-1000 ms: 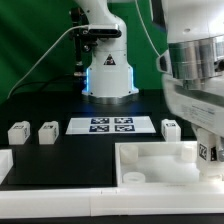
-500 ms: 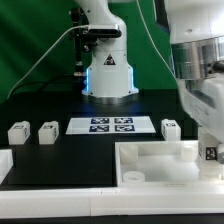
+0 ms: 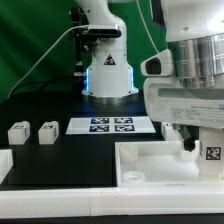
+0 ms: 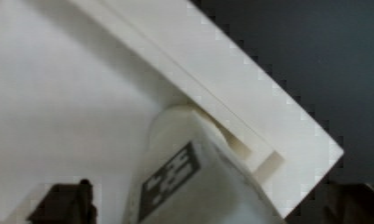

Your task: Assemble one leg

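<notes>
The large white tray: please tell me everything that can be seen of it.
The large white tray looks like matte plastic, with a raised rim and round sockets near its corners. It lies flat on the black table, toward the exterior view's right. The arm hides part of it. A tagged leg is over it, contact unclear.

The surface (image 3: 60, 165) is black and matt. The tray (image 3: 150, 168) looks like white plastic, smooth, with a dull sheen along its rim. The leg (image 3: 212, 152) is the same smooth white plastic, and its black-and-white tag is flat and matt. Three loose blocks (image 3: 18, 132) (image 3: 48, 131) share that plastic look. The marker board (image 3: 112, 125) is thin, white and matt. The arm shell (image 3: 195, 60) is glossy white plastic with bright highlights. The green backdrop (image 3: 35, 35) looks matt.
</notes>
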